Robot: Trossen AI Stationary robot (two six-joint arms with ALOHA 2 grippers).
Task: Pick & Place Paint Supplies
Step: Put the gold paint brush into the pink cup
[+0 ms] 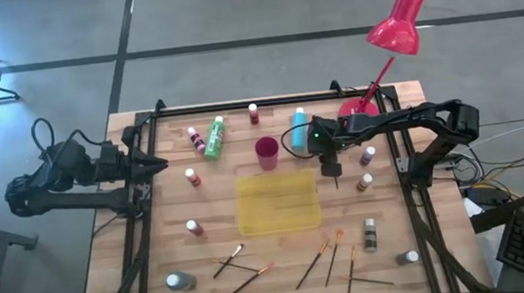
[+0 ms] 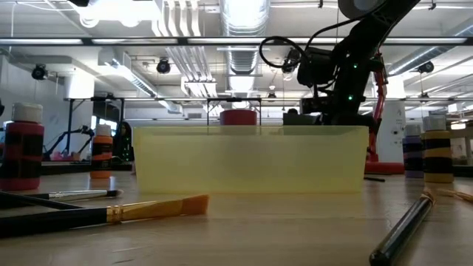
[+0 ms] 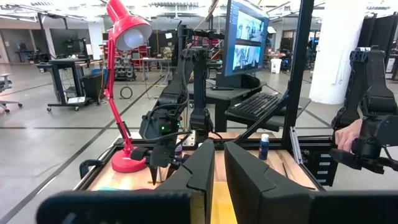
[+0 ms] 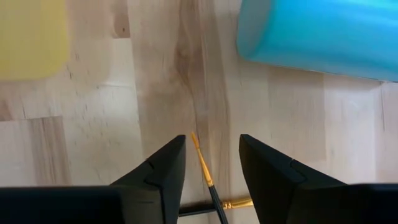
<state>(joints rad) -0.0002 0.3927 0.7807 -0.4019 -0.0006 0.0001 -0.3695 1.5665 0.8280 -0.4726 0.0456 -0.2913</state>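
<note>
My right gripper (image 1: 332, 171) (image 4: 211, 165) points down at the table beside the yellow tray (image 1: 246, 207), open. Its fingers stand on either side of a thin brush (image 4: 203, 163) that lies on the wood; whether they touch it, I cannot tell. A light blue bottle (image 1: 298, 133) (image 4: 317, 34) lies on its side just beyond. Other small bottles are about the table, such as a green one (image 1: 213, 137) and a white-capped one (image 1: 193, 228). Several brushes (image 1: 325, 260) lie near the near edge. My left gripper (image 1: 154, 165) (image 3: 219, 163) waits at the table's left edge, empty, fingers almost together.
A magenta cup (image 1: 267, 152) stands at the tray's far side. A red desk lamp (image 1: 396, 25) rises from its base (image 1: 356, 109) at the far right. A black frame (image 1: 139, 228) borders the table. In the low view a brush (image 2: 111, 213) lies before the tray (image 2: 251, 159).
</note>
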